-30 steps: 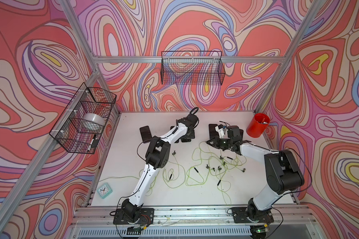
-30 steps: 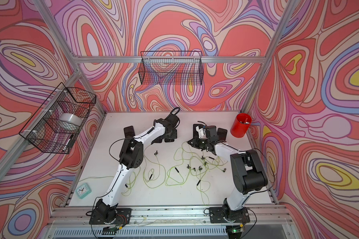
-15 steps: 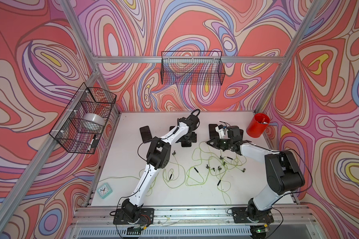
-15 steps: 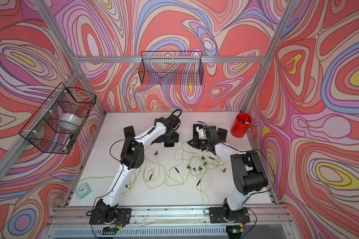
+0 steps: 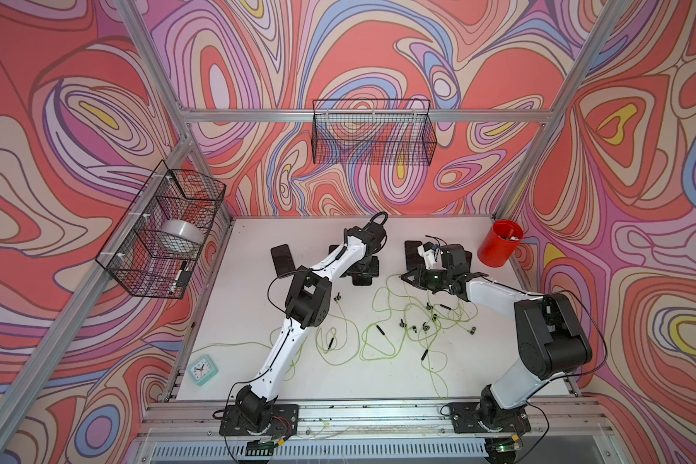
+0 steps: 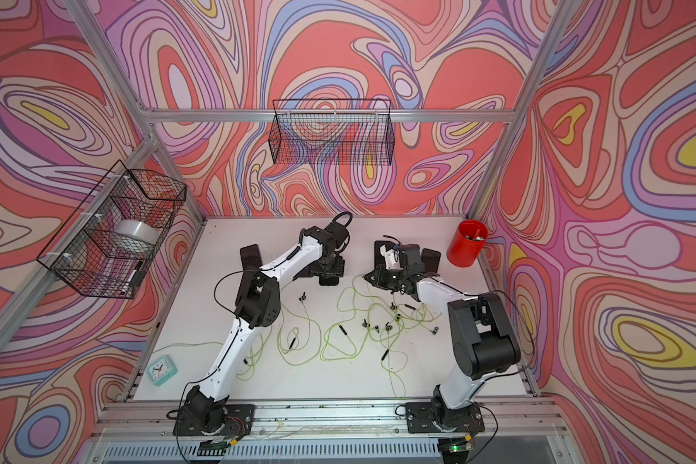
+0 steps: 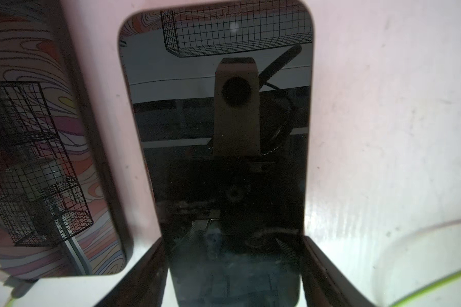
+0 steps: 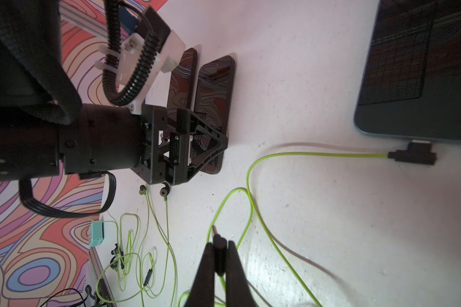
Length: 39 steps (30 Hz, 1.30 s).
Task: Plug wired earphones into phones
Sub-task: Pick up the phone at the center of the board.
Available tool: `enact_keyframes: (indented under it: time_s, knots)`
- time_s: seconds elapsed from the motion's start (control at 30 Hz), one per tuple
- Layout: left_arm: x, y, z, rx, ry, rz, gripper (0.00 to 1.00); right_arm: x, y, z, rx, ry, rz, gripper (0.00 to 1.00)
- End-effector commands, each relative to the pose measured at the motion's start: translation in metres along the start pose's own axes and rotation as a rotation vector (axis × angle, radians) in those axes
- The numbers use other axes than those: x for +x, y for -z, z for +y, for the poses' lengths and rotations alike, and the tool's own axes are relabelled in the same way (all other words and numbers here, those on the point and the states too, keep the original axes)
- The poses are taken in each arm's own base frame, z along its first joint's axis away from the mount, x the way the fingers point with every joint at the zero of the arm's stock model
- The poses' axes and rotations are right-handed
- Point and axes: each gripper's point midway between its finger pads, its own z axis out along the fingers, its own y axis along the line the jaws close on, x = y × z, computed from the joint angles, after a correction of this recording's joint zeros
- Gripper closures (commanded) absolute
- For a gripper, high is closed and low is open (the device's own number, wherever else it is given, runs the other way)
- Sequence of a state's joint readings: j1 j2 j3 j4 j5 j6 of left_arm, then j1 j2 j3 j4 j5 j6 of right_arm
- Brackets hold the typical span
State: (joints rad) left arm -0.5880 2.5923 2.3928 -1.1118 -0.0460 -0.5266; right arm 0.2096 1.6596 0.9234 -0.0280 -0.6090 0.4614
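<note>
**Plug in hand, target alongside:** the right gripper [image 8: 220, 244], jaws pinched tight on the dark barrel of an earphone jack plug [image 8: 218, 252], hovers low over the white worktop [image 5: 242, 305], just to the right of a black smartphone [image 7: 216, 106]. The left gripper [image 7: 232, 239] straddles that phone, its jaws spread wide and closed against the two long edges near the front short end. The phone's long axis runs roughly from the back of the worktop to its front. The plug's metal tip seems to point across that line, at the phone's flank, with bare worktop between. By this reading, the right arm must bring the plug round to a short edge and line it up lengthwise. The remaining wired earphones [image 5: 414, 328] lie tangled in front of both arms.
</note>
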Motion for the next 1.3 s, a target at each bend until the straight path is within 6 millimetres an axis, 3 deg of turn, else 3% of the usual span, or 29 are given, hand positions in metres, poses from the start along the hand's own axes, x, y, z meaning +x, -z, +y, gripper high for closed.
enact_keyframes:
  time_s: [0.0, 0.4, 0.57, 0.73, 0.97, 1.07, 1.27]
  knots:
    - [0.058, -0.053, 0.034, -0.166, -0.054, 0.236, 0.26, 0.003, 0.005, 0.004, 0.003, 0.022, -0.002, 1.00]
    - [0.075, -0.046, 0.034, -0.133, -0.055, 0.286, 0.36, -0.001, 0.007, 0.008, 0.002, 0.035, 0.008, 1.00]
    - [0.066, -0.017, 0.026, -0.054, -0.022, 0.228, 0.42, -0.002, 0.008, 0.010, -0.001, 0.036, 0.010, 1.00]
    - [0.052, 0.020, 0.022, 0.022, 0.077, 0.116, 0.49, 0.015, -0.003, 0.021, -0.024, 0.075, 0.069, 1.00]
    - [0.041, 0.050, 0.021, 0.058, 0.131, 0.032, 0.54, 0.033, -0.014, 0.024, -0.036, 0.089, 0.103, 1.00]
    - [0.040, 0.050, 0.024, 0.039, 0.111, 0.027, 0.53, 0.037, -0.016, 0.024, -0.031, 0.092, 0.112, 1.00]
    - [0.053, 0.024, 0.028, -0.006, 0.086, 0.103, 0.53, 0.036, -0.019, 0.024, -0.020, 0.095, 0.116, 1.00]
